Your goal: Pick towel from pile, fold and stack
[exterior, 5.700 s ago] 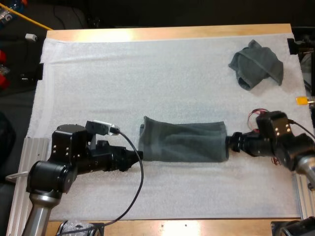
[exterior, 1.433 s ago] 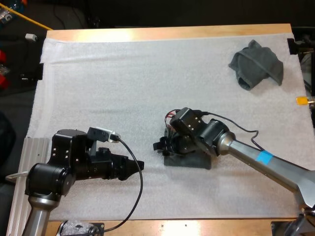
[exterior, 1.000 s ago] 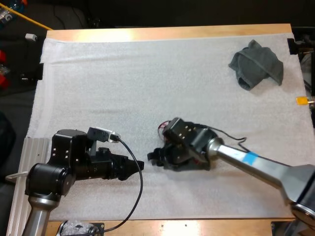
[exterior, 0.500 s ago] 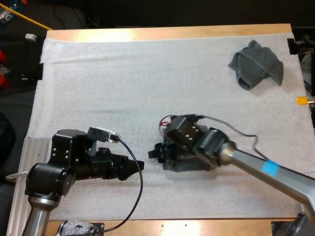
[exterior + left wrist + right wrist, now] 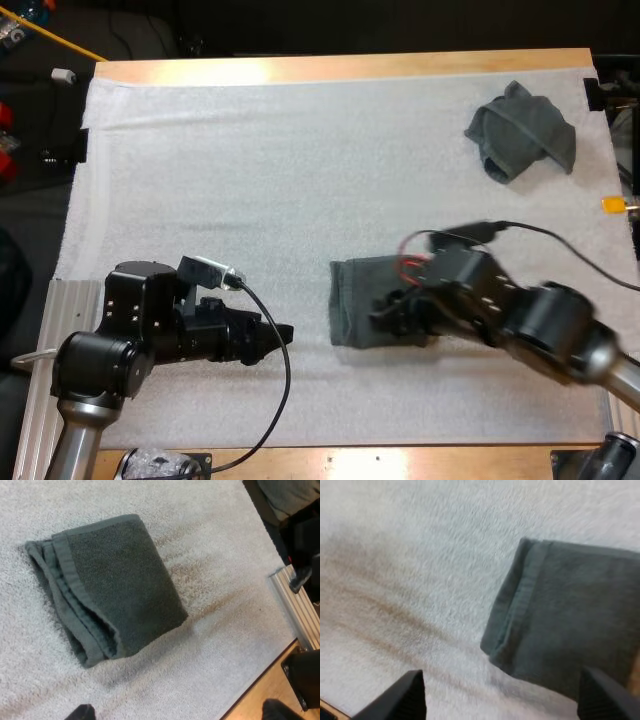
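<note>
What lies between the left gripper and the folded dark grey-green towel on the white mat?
Only bare white mat separates the left gripper from the folded dark grey-green towel, as the high view shows.

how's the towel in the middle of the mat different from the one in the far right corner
The folded towel lies flat as a neat rectangle with its layered edges lined up; the crumpled towel is a bunched, uneven heap. The folded towel sits near the front middle of the mat; the crumpled towel lies by its far right corner. Both are dark grey-green cloth resting on the mat.
</note>
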